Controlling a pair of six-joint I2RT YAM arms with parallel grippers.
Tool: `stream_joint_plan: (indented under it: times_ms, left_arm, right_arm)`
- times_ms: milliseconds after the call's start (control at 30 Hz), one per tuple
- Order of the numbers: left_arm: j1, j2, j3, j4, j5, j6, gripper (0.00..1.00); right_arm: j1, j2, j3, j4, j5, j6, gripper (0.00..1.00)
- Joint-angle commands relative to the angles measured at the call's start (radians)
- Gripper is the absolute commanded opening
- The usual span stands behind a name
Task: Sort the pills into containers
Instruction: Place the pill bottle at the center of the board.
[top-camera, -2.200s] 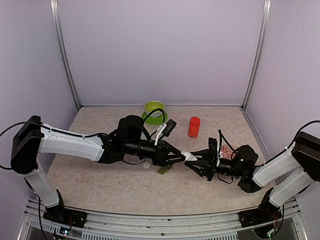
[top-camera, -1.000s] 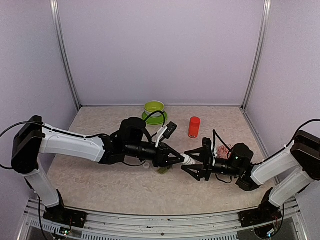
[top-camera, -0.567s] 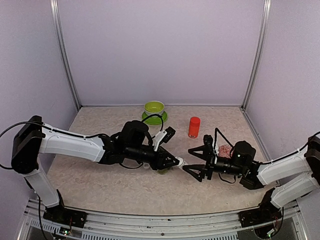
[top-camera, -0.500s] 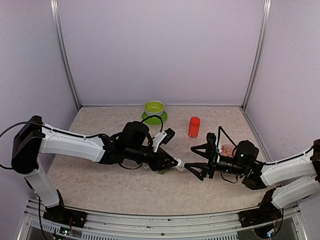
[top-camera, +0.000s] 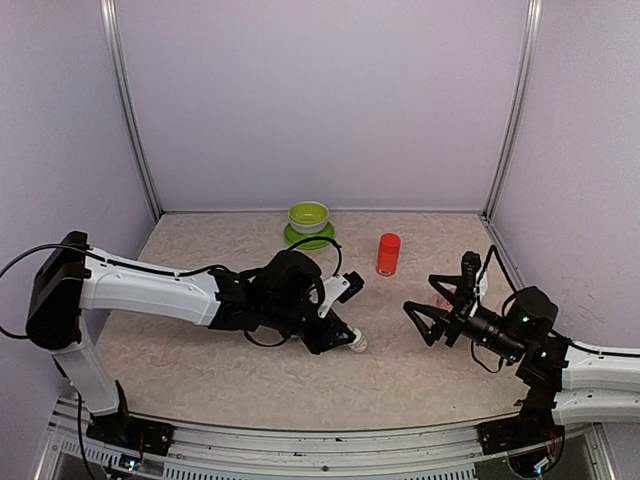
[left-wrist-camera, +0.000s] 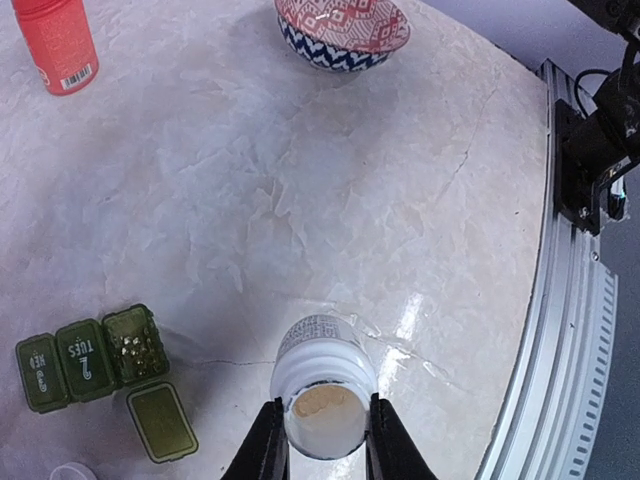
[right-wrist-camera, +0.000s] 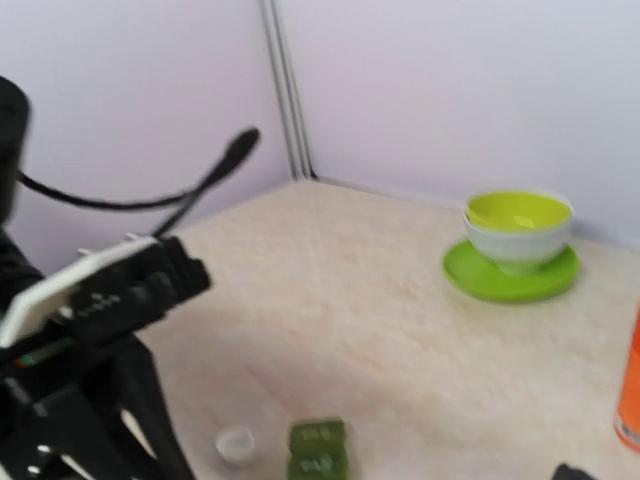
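- Our left gripper (left-wrist-camera: 323, 432) is clamped on a white pill bottle (left-wrist-camera: 322, 372), with its open mouth towards the wrist camera (tan contents show inside).
- The containers (left-wrist-camera: 85, 358) lie on the table (left-wrist-camera: 300, 180) near that gripper, left of the bottle in the wrist view, with one end lid open.
- Our right gripper (top-camera: 425, 300) has its fingers spread wide and empty, well apart from the containers.

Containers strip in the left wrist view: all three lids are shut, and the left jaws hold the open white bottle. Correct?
Not quite. The left wrist view shows only two lids shut on the containers. The third compartment's lid is flipped open, with small pills lying inside. The rest stands: the left jaws hold the open white bottle.
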Motion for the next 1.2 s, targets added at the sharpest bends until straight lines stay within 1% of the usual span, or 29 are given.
stream_joint_plan:
  times_ms: [0, 333, 500, 600, 667, 833, 967, 1100, 1167]
  left_arm:
    - [-0.029, 0.048, 0.037, -0.080, -0.076, 0.033, 0.20]
    - [-0.092, 0.101, 0.062, -0.126, -0.165, 0.038, 0.20]
    - [-0.105, 0.126, 0.069, -0.142, -0.178, 0.043, 0.21]
    - [-0.111, 0.131, 0.071, -0.145, -0.182, 0.044, 0.24]
    - [-0.114, 0.133, 0.071, -0.141, -0.182, 0.043, 0.28]
    - [-0.120, 0.130, 0.071, -0.130, -0.200, 0.043, 0.46]
    - [-0.120, 0.095, 0.061, -0.098, -0.217, 0.031, 0.57]
    - [-0.115, 0.004, 0.026, -0.060, -0.273, 0.007, 0.66]
    - [-0.091, -0.039, -0.002, -0.050, -0.291, -0.005, 0.67]
  right_arm:
    - [0.007, -0.007, -0.026, -0.070, 0.055, 0.001, 1.00]
    - [0.006, 0.016, -0.030, -0.048, 0.058, -0.013, 1.00]
    - [0.006, 0.020, -0.034, -0.048, 0.060, -0.011, 1.00]
    - [0.006, 0.007, -0.039, -0.050, 0.065, -0.011, 1.00]
    - [0.006, -0.003, -0.042, -0.052, 0.065, -0.014, 1.00]
    - [0.007, -0.009, -0.041, -0.057, 0.068, -0.016, 1.00]
    - [0.007, -0.003, -0.042, -0.059, 0.063, -0.012, 1.00]
    - [0.007, -0.003, -0.041, -0.060, 0.059, -0.011, 1.00]
    - [0.006, -0.002, -0.040, -0.058, 0.052, -0.011, 1.00]
